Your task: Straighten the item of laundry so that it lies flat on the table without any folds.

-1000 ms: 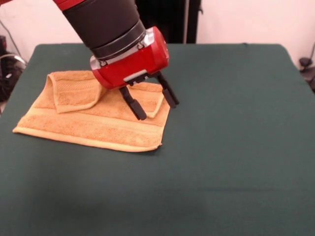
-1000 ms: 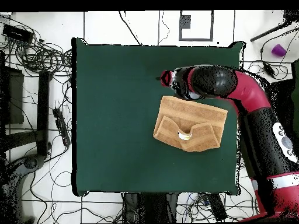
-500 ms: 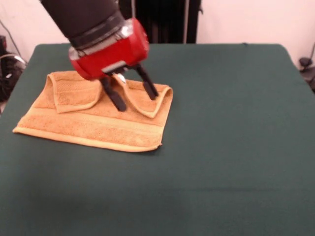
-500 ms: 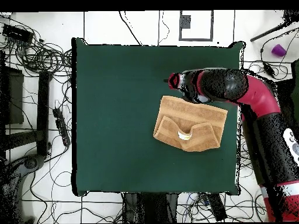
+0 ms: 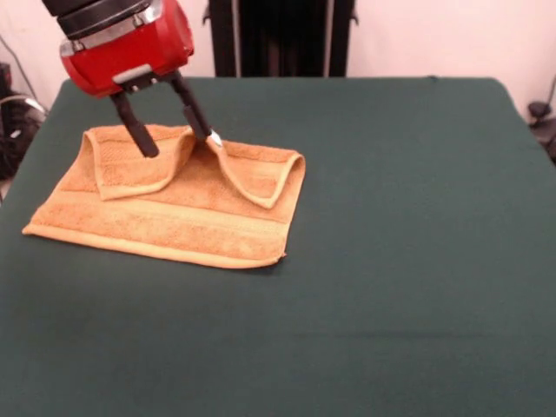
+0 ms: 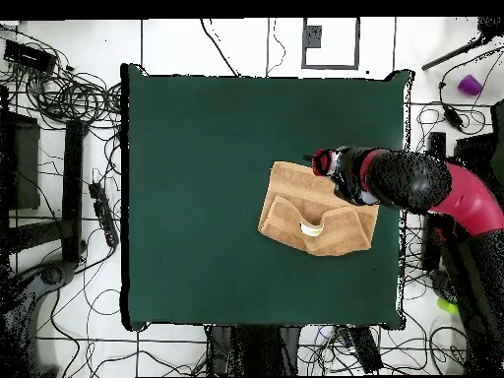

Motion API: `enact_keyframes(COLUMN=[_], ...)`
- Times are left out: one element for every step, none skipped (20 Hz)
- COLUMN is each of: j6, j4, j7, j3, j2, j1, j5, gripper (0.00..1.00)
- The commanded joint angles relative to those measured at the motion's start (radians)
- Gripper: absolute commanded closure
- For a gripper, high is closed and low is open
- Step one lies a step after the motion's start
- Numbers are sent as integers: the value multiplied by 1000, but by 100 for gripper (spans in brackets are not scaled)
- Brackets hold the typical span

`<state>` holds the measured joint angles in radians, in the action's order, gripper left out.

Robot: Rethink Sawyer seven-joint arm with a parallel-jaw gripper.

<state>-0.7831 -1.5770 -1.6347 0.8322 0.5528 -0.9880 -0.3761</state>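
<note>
While the table (image 5: 417, 261) spreads wide in dark green cloth | the item of laundry (image 5: 174, 217) lies on its part beside the arm in the front view, two corners folded back over it | gripper (image 5: 171, 142) hangs above the folded flaps, fingers spread, holding nothing | small white label (image 6: 310, 228) shows between the flaps

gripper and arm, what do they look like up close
The gripper has a glossy red rounded housing with two slim black jaws below and a small grey plate on its underside. A silver ring joins it to a thick black arm segment; further back the arm turns red.
</note>
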Motion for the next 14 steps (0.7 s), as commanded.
enact_keyframes(j6=[188, 216, 235, 263, 282, 305, 312, 319, 322, 320, 294, 268, 241, 214], j4=[-270, -282, -287, -294, -297, -301, -300, -299, -295, -287, -274, -260, -246, -231], j7=[-54, -67, -77, -87, -93, -102, -105, -108, -109, -113, -112, -110, -105, -99], j3=[-47, -53, -59, -68, -77, -83, -89, -94, -96, -99, -103, -107, -108, -109], j2=[-25, -25, -26, -26, -26, -30, -31, -33, -32, -29, -21, -13, -5, 3], j1=[39, 42, 47, 53, 60, 64, 69, 74, 80, 88, 100, 112, 121, 130], j5=[-92, -103, -112, -123, -135, -140, -140, -137, -131, -124, -109, -95, -81, -67], gripper=[0, 0, 0, 0, 0, 0, 0, 0, 0, 0, 0, 0, 0, 0])
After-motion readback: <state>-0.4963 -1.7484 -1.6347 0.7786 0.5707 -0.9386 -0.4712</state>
